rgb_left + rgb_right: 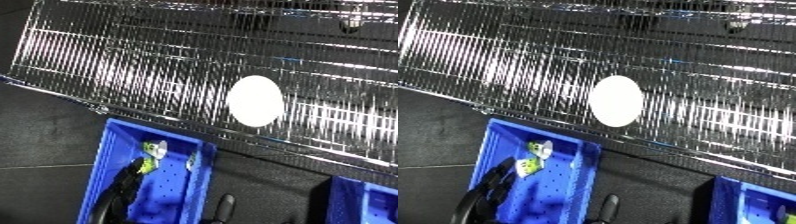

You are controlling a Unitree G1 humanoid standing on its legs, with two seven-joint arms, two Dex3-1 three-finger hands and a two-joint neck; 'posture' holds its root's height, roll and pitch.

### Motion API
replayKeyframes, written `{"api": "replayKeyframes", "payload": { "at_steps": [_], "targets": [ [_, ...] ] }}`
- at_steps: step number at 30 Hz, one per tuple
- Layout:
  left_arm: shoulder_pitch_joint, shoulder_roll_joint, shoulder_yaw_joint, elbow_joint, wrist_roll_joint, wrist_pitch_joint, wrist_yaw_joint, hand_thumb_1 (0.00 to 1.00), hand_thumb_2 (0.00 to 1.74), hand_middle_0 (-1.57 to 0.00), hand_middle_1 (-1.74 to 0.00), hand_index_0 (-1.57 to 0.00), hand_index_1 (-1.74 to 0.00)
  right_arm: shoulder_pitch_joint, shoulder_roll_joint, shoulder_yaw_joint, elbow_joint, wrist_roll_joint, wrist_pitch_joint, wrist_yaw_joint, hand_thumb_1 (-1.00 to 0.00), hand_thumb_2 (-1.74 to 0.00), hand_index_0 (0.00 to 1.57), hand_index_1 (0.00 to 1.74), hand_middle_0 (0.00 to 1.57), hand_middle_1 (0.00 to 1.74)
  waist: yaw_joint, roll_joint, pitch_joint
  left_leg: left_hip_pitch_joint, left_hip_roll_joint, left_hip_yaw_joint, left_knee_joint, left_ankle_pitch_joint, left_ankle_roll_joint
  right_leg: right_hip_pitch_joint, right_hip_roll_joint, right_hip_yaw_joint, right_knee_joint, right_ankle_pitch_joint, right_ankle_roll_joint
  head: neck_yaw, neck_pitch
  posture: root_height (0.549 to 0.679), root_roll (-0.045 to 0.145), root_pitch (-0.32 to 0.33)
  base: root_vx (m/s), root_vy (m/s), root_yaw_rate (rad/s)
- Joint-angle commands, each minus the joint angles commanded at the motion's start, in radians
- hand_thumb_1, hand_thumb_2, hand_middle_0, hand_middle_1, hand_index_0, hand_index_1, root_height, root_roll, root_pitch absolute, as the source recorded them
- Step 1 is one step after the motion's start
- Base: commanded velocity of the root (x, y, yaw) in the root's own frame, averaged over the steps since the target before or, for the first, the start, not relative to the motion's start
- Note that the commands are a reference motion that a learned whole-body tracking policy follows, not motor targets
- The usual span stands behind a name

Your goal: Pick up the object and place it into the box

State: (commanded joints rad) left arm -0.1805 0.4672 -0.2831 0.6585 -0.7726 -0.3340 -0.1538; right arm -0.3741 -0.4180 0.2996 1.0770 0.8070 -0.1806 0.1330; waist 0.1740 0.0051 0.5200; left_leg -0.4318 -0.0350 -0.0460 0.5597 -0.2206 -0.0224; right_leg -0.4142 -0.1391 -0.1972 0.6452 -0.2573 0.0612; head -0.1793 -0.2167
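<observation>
A blue bin (111, 150) stands on the dark floor below a wire shelf. My left hand (124, 187), black, reaches up into the bin from the lower left. At its tip lies a small yellow-green and white object (153, 152), inside the bin near the far wall. Whether the hand holds the object does not show. A white oval object (255, 100) shows in front of the wire shelf (133, 60), nearer to me, above the bin.
A second blue bin (369, 197) shows at the lower right corner. The shiny wire shelf spans the upper picture, its front edge running diagonally just above the first bin. A small dark rounded shape (226, 205) sits right of the bin.
</observation>
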Motion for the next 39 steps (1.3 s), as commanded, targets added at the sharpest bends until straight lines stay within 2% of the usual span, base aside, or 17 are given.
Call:
{"api": "replayKeyframes", "payload": {
  "at_steps": [6, 10, 19, 27, 32, 39],
  "targets": [
    [-0.001, 0.038, 0.001, -0.204, -0.015, -0.025, 0.019, 0.00, 0.00, 0.00, 0.00, 0.00, 0.00, 0.034, 0.001, -0.020, 0.044, 0.050, -0.012, 0.027, 0.00, 0.00, 0.00, 0.00, 0.00, 0.00, 0.022, -0.006, 0.000, -0.009, -0.010, -0.012, -0.002, -0.006, 0.0013, -0.002, -0.0071, -0.014, -0.004, 0.007, 0.0036, 0.067, -0.009, 0.651, 0.037, 0.061, 0.001, -0.025, 0.129],
    [-0.017, 0.050, 0.003, -0.285, -0.016, -0.026, 0.027, 0.00, 0.00, 0.00, 0.00, 0.00, 0.00, 0.041, 0.005, -0.025, 0.060, 0.072, -0.006, 0.041, 0.00, 0.00, 0.00, 0.00, 0.00, 0.00, 0.028, -0.014, 0.000, -0.009, -0.013, -0.015, -0.002, -0.009, 0.0018, 0.000, -0.0093, -0.019, -0.007, 0.011, 0.0057, 0.086, -0.009, 0.651, 0.035, 0.062, 0.009, -0.023, 0.037],
    [-0.062, 0.058, 0.009, -0.381, -0.024, -0.008, 0.052, 0.00, 0.00, 0.00, 0.00, 0.00, 0.00, 0.057, 0.010, -0.026, 0.070, 0.090, 0.007, 0.062, 0.00, 0.00, 0.00, 0.00, 0.00, 0.00, 0.018, -0.030, 0.000, -0.011, -0.011, -0.010, 0.007, -0.020, 0.0039, -0.001, -0.0040, -0.009, -0.012, 0.016, 0.0083, 0.088, -0.006, 0.651, 0.031, 0.063, 0.015, -0.006, -0.044],
    [-0.115, 0.056, -0.009, -0.413, 0.022, 0.001, 0.084, 0.00, 0.00, 0.00, 0.00, 0.00, 0.00, 0.051, 0.016, -0.018, 0.075, 0.095, 0.018, 0.077, 0.00, 0.00, 0.00, 0.00, 0.00, 0.00, 0.002, -0.040, 0.000, -0.011, -0.004, -0.004, 0.017, -0.028, 0.0070, -0.006, 0.0037, 0.005, -0.006, 0.016, 0.0097, 0.055, -0.004, 0.651, 0.027, 0.062, 0.012, -0.004, -0.082],
    [-0.176, 0.017, -0.027, -0.369, 0.007, 0.007, 0.133, 0.00, 0.00, 0.00, 0.00, 0.00, 0.00, 0.026, 0.023, -0.006, 0.077, 0.081, 0.038, 0.081, 0.00, 0.00, 0.00, 0.00, 0.00, 0.00, -0.022, -0.052, 0.000, -0.013, 0.004, 0.004, 0.030, -0.032, 0.0087, -0.014, 0.0138, 0.020, 0.002, 0.016, 0.0093, -0.006, -0.002, 0.649, 0.025, 0.060, 0.004, 0.022, -0.153],
    [-0.285, -0.033, -0.047, -0.262, 0.045, 0.002, 0.190, 0.00, 0.00, 0.00, 0.00, 0.00, 0.00, -0.011, 0.034, 0.016, 0.081, 0.055, 0.055, 0.098, 0.00, 0.00, 0.00, 0.00, 0.00, 0.00, -0.056, -0.083, 0.000, -0.011, 0.026, 0.016, 0.046, -0.038, 0.0079, -0.018, 0.0311, 0.038, 0.005, 0.021, 0.0129, -0.074, 0.006, 0.648, 0.017, 0.054, 0.006, 0.010, -0.181]
  ]
}}
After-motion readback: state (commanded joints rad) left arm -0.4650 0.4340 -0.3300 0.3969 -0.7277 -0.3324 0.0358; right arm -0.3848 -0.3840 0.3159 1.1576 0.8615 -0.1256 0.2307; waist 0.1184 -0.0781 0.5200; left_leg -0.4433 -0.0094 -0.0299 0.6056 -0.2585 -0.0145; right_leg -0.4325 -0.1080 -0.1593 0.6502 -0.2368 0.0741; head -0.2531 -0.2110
